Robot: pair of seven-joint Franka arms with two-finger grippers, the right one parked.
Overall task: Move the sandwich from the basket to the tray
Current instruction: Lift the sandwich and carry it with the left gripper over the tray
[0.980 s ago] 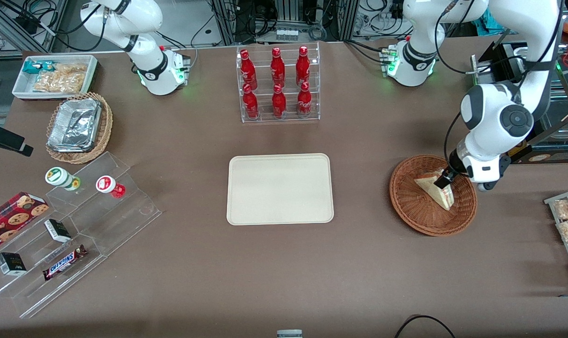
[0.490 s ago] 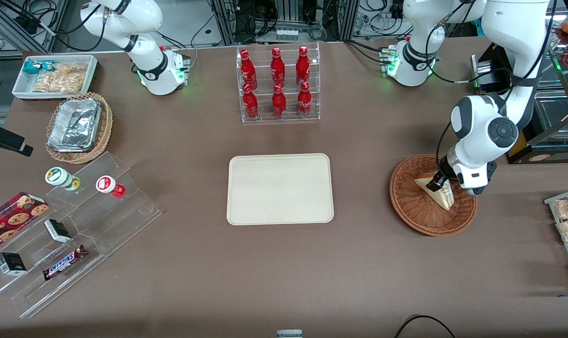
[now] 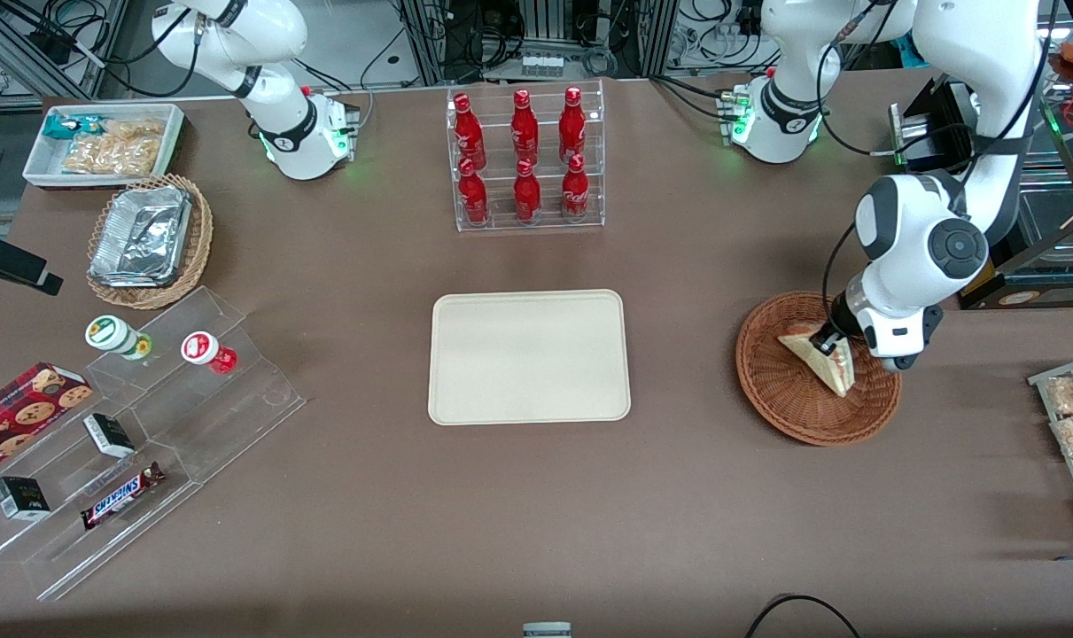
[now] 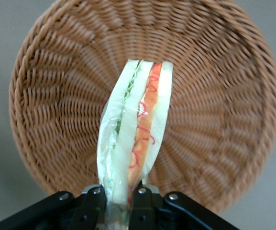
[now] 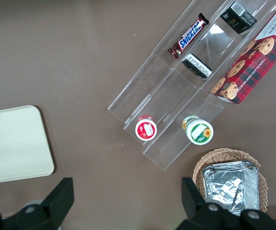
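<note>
At right-centre of the front frame, the left arm's black two-finger gripper [image 3: 829, 340] is reaching down into the round reddish-brown woven wicker basket [image 3: 789, 403] and is clamping the small triangular wedge sandwich of pale white bread with red and green filling [image 3: 827, 365]. Wrist view is showing the gripper [image 4: 119, 197] with its fingers [image 4: 140, 203] pressing on both bread faces at one end of the sandwich [image 4: 137, 132], cut edge facing the camera, the basket [image 4: 214, 72] spreading around it. Sandwich is sitting over the basket's middle; whether it is touching the weave, cannot tell. Flat cream-beige rectangular tray with rounded corners [image 3: 529, 356] is lying at frame centre, well apart from the basket, nothing on it. Judging: wedge looks light and soft, a clear film seems to be wrapping it, so it is likely slippery and squashable; gripping across the flat bread faces near the thick end is looking sensible, light squeeze only, since layers could slide or the filling bulge. Lift and carry toward the tray are not yet done.
</note>
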